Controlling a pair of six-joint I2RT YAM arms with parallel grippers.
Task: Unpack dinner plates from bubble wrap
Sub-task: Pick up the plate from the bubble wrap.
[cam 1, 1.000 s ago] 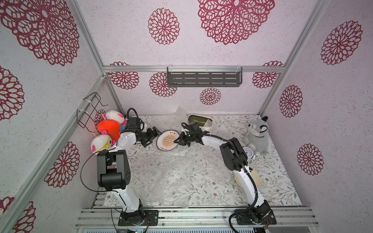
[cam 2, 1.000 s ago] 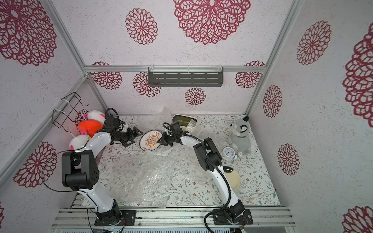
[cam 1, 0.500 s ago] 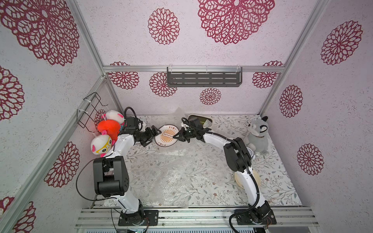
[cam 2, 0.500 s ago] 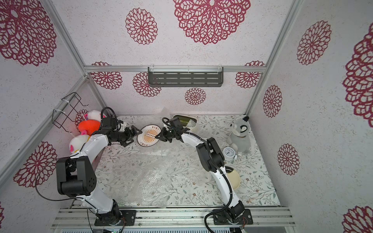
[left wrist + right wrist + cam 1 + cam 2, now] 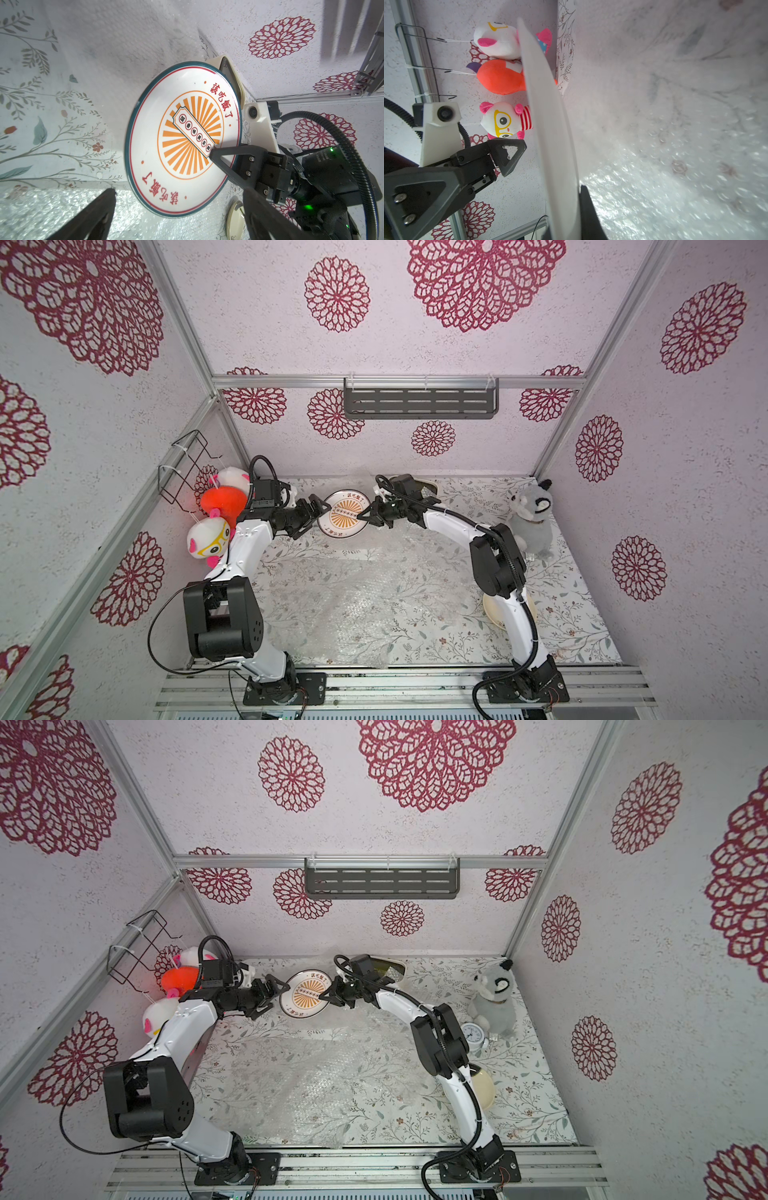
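Tilted sunburst plate [image 5: 338, 526] is up near the table [image 5: 573, 614] back edge, rim clamped by right gripper [image 5: 365, 517]. The left gripper [image 5: 314, 514] gapes wide just beside the opposite rim. The bubble wrap [image 5: 357, 605] lies flat mid-table.

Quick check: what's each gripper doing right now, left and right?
Left gripper: open, holding nothing, next to the plate.
Right gripper: closed on the rim of the sunburst plate.
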